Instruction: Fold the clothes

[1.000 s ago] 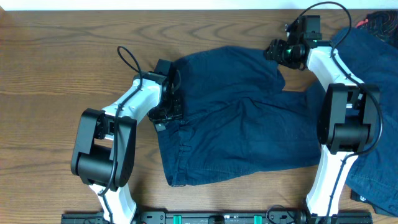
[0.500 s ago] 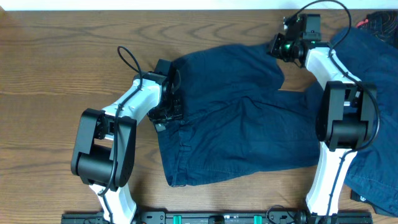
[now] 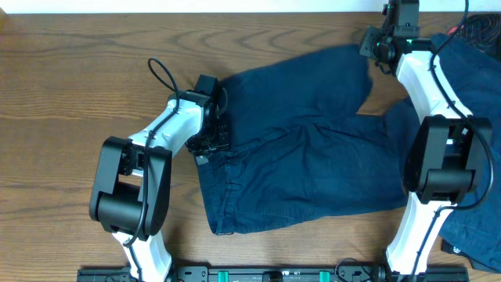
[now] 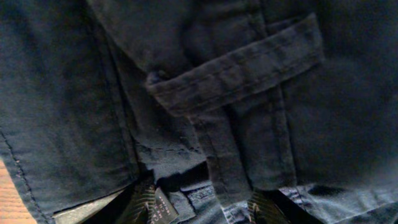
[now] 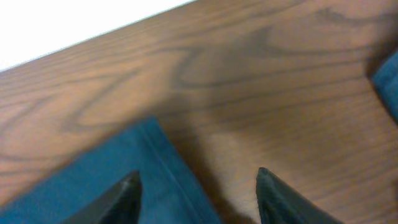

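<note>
Overhead, the shorts [image 3: 305, 157] are lying flat on the table [image 3: 78, 78], no fold begun. At their far leg corner the right gripper [image 5: 198, 186] is hovering, jaws apart and empty; the left gripper [image 4: 202, 208] is sitting at their waistband, and I cannot tell its grip.

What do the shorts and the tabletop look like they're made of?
The shorts look like woven cotton twill, matte navy: stitched seams and a belt loop show close up. The table looks like wood or wood-look laminate, smooth brown with grain; which, I can't tell.
</note>
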Controlling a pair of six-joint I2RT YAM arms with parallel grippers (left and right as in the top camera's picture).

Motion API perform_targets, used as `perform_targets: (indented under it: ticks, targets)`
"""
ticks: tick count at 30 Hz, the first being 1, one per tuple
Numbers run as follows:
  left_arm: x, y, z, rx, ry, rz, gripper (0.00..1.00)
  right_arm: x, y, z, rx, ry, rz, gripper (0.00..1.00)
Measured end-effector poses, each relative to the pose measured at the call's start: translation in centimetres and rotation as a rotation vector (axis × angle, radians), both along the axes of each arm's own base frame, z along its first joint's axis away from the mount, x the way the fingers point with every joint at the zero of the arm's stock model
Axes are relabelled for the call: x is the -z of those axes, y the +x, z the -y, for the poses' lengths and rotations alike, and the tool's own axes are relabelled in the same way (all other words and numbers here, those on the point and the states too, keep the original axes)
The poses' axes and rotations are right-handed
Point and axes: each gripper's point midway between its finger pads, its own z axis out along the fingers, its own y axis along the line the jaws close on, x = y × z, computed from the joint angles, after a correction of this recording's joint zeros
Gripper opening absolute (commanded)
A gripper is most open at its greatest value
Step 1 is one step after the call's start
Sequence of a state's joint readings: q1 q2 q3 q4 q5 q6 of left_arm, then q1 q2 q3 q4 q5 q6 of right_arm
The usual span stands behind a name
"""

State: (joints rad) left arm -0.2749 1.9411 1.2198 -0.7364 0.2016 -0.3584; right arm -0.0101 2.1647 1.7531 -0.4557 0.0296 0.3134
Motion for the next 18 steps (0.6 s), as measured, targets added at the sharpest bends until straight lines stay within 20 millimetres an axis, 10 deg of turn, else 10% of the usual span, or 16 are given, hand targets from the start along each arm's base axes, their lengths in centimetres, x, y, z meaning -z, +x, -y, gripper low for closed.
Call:
perform_targets:
  ticks: [7,18]
  targets:
    - [0.0,0.0,-0.1,-0.002,0.0,-0.002,0.5,1.6,-2.5,0.6,-0.029,-0.064,-0.127,0.71]
    - [-4.4,-0.6,-2.6,-0.047,0.006,0.016,0.59,-3.0,-15.5,-0.8,-0.131,-0.015,-0.492,0.71]
